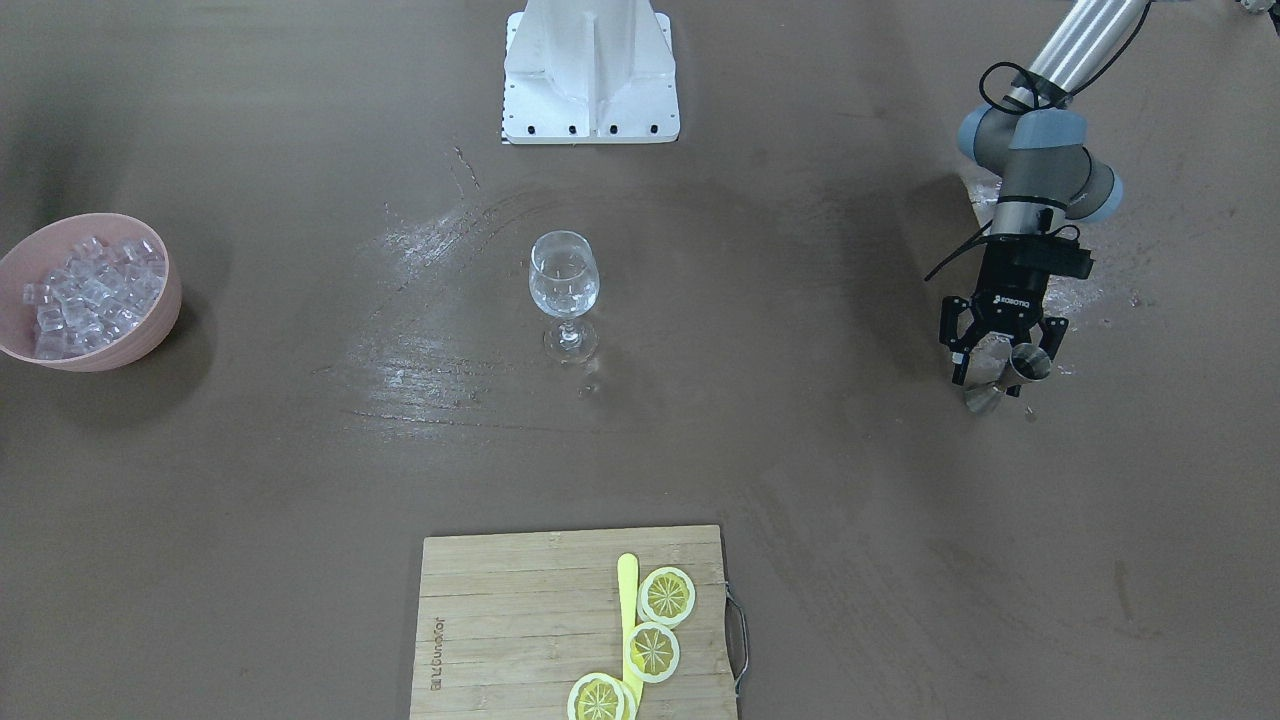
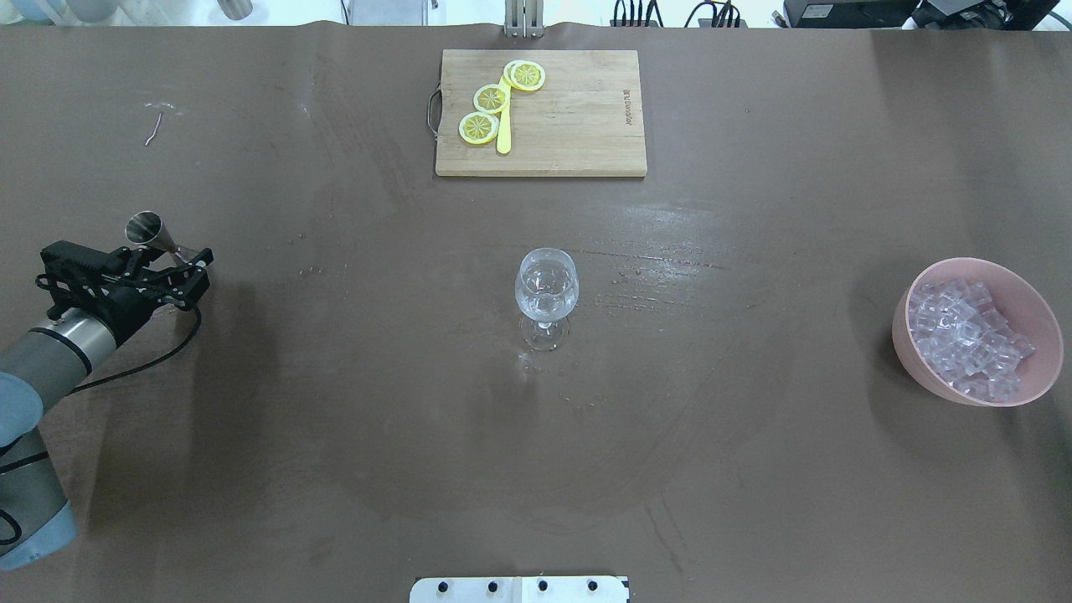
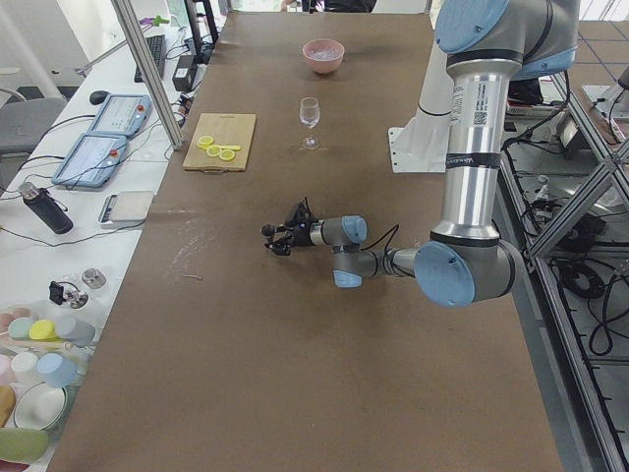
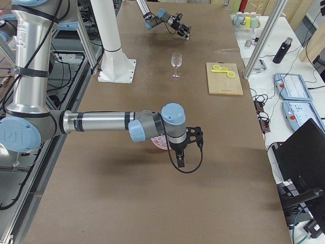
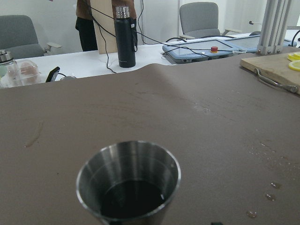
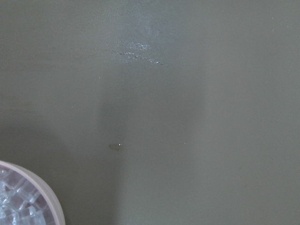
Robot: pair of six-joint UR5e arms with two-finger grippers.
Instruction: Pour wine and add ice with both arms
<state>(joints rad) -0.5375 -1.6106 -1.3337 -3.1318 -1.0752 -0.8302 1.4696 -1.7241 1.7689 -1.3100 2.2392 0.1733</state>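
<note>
A clear wine glass [image 2: 547, 289] with clear liquid in it stands at the table's middle. A steel jigger [image 1: 1028, 362] stands at the robot's far left and looks dark inside in the left wrist view [image 5: 129, 180]. My left gripper [image 1: 1003, 385] is low over the table, open, with its fingers spread on either side of the jigger's waist. The ice [image 2: 963, 335] fills a pink bowl [image 2: 903, 347] at the robot's far right. My right gripper [image 4: 182, 155] hangs over the bowl; it is open. Its wrist view shows the bowl's rim [image 6: 51, 201].
A wooden cutting board [image 2: 578, 117] with lemon slices [image 2: 479, 127] and a yellow knife [image 2: 504, 126] lies at the far edge. The white robot base [image 1: 590, 70] stands at the near edge. Wet streaks mark the table around the glass.
</note>
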